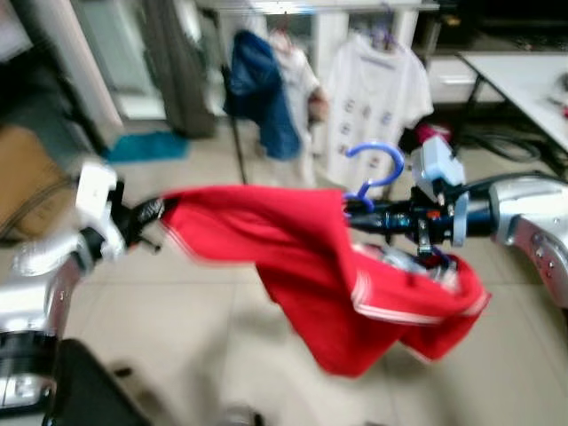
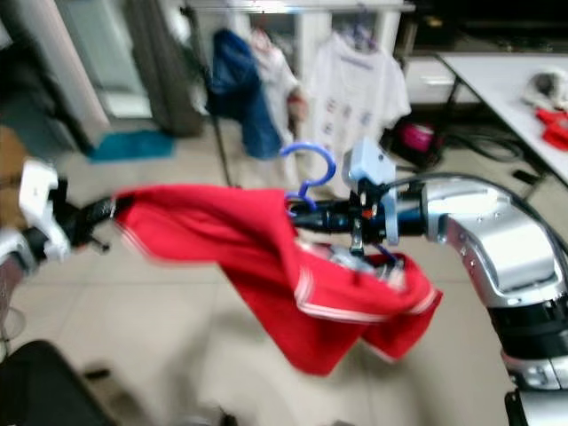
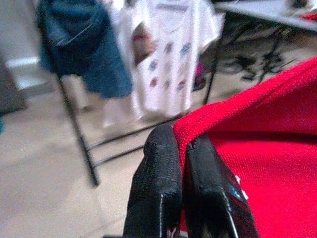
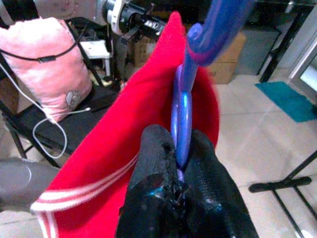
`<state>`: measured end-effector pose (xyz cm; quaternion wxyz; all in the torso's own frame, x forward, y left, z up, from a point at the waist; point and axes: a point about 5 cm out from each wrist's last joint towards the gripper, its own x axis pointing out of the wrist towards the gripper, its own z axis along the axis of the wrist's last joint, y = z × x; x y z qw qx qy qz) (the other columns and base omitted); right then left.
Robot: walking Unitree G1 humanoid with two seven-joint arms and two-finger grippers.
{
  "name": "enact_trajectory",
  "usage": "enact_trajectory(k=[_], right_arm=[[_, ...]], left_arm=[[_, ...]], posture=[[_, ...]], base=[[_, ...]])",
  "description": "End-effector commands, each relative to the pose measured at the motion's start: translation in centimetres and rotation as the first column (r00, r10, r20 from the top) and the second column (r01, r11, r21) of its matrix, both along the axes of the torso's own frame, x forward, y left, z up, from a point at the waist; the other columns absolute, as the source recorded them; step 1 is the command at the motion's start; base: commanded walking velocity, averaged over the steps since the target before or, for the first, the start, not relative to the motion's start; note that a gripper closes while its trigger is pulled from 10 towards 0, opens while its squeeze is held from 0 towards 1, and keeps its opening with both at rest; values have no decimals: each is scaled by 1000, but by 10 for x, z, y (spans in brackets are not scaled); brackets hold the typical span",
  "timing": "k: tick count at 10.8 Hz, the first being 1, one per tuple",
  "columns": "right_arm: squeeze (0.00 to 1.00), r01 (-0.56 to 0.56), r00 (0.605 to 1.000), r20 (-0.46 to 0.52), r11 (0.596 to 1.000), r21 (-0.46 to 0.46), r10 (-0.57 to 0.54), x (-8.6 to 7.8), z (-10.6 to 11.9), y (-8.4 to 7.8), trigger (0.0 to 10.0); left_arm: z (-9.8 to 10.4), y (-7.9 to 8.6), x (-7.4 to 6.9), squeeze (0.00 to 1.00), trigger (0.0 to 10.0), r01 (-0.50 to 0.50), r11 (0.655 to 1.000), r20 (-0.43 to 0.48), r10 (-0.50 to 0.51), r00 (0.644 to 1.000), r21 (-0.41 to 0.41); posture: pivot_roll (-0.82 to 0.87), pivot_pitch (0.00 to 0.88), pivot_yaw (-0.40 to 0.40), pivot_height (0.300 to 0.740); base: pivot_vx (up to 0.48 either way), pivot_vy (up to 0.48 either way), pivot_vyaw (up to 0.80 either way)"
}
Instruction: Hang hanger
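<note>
Both arms reach forward level before the clothes rack [image 1: 238, 142], left gripper [image 3: 181, 148] pinching the red shirt [image 1: 293, 257], right gripper [image 4: 179, 158] clamping the blue hanger [image 1: 377, 169].

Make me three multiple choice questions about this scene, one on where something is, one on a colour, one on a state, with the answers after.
1. Where does the white T-shirt hang?
A. On the rack beyond the robot
B. On the floor
C. On the white table

2. What colour is the hanger?
A. Green
B. Blue
C. Black

3. What is the right gripper doing?
A. Hanging open
B. Clamping the hanger
C. Resting on the floor

Answers: 1 A, it hangs beside a dark blue garment. 2 B, its blue hook rises above the red garment. 3 B, the fingers close around the hanger; the left gripper pinches the red cloth.
</note>
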<state>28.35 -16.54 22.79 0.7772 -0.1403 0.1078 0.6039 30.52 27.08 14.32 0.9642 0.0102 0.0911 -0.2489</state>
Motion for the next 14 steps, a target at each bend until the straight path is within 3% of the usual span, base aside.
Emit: enact_trajectory(k=[1, 4, 6, 9, 10, 11, 12, 14], right_arm=[[0, -19, 999, 32, 1000, 1, 19, -1, 7, 2, 10000], [0, -23, 999, 24, 1000, -2, 23, -3, 6, 1, 10000], [0, -26, 999, 19, 1000, -5, 26, -3, 5, 2, 10000], [0, -22, 1000, 20, 1000, -7, 23, -2, 4, 1, 10000], [0, -20, 1000, 20, 1000, -6, 20, -2, 4, 1, 10000], [0, -19, 1000, 19, 1000, -6, 19, -2, 4, 2, 10000], [0, -19, 1000, 15, 1000, -7, 19, -3, 3, 3, 10000], [0, 8, 1000, 7, 1000, -26, -7, -2, -2, 2, 10000]], left_arm=[[1, 10, 2, 0, 0, -73, 997, -3, 74, 997, 29], [-7, 33, 8, 0, 0, -322, 941, 2, 324, 946, 103], [-14, 37, 7, 0, 0, -362, 921, -22, 368, 929, 145], [-16, 52, 8, 0, 0, -515, 839, -13, 525, 851, 174], [-17, 51, 9, 0, 0, -512, 841, -15, 522, 853, 178], [-20, 42, 11, 0, 2745, -451, 875, -27, 462, 886, 176], [-23, 23, 12, 1000, 10000, -328, 938, -58, 336, 940, 113], [-27, 19, 11, 1000, 10000, -291, 950, -86, 301, 950, 110]], posture=[[-125, 33, 78, 740], [-130, 37, 78, 740], [-129, 40, 75, 740], [-129, 40, 75, 740], [-129, 40, 75, 740], [-129, 40, 75, 740], [-132, 49, 79, 740], [-136, 54, 79, 740]], base=[[0, 0, 0], [0, 0, 0], [0, 0, 0], [0, 0, 0], [0, 0, 0], [0, 0, 0], [0, 0, 0], [0, 0, 0]])
